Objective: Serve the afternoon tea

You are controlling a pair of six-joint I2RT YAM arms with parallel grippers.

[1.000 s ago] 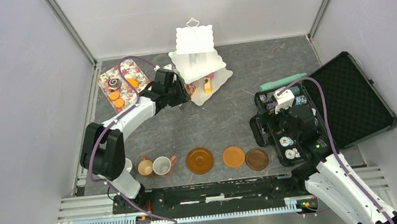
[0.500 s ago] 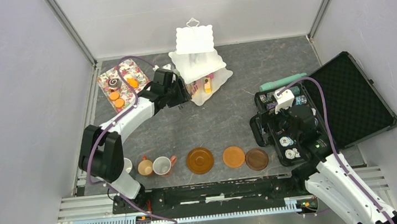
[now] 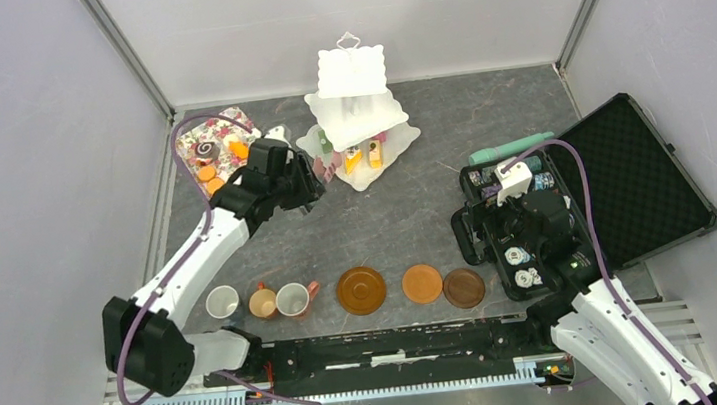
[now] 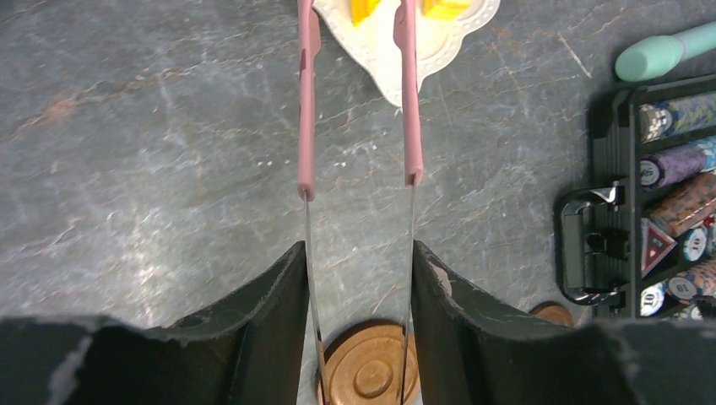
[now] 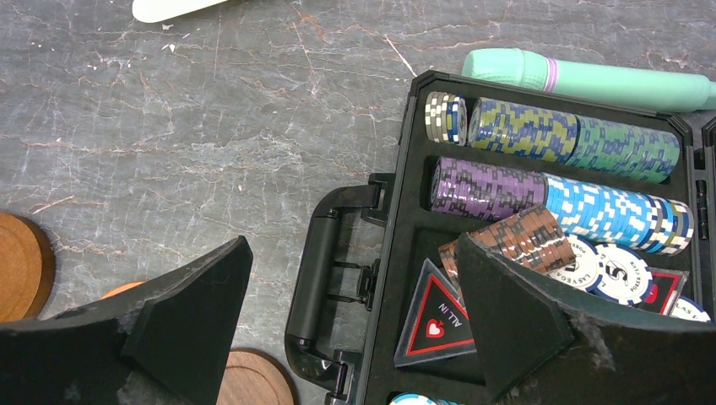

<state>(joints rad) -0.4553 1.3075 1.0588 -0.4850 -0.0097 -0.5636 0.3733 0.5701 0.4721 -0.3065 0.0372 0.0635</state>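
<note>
Left pincer (image 4: 359,253) of mine grips a pair of pink-tipped tongs (image 4: 306,101). Their metal blades run between my fingers, and their tips stand apart with nothing between them. They point at the rim of the white three-tier stand (image 3: 351,73) at the back of the bench (image 3: 386,220). Yellow toy cakes (image 3: 374,154) sit on the stand's lowest tier. Other toy cakes (image 3: 206,150) lie on the floral tray (image 3: 218,127), just beyond my left arm. Along the near edge, three mugs (image 3: 262,301) stand in a row on the left, with three brown-orange saucers (image 3: 422,283) lined up to their right. My right pincer (image 5: 353,253) hangs wide open, holding nothing, above the handle of the open black case of poker chips (image 3: 633,174). A mint-green tube (image 3: 510,148) lies just behind the case.
</note>
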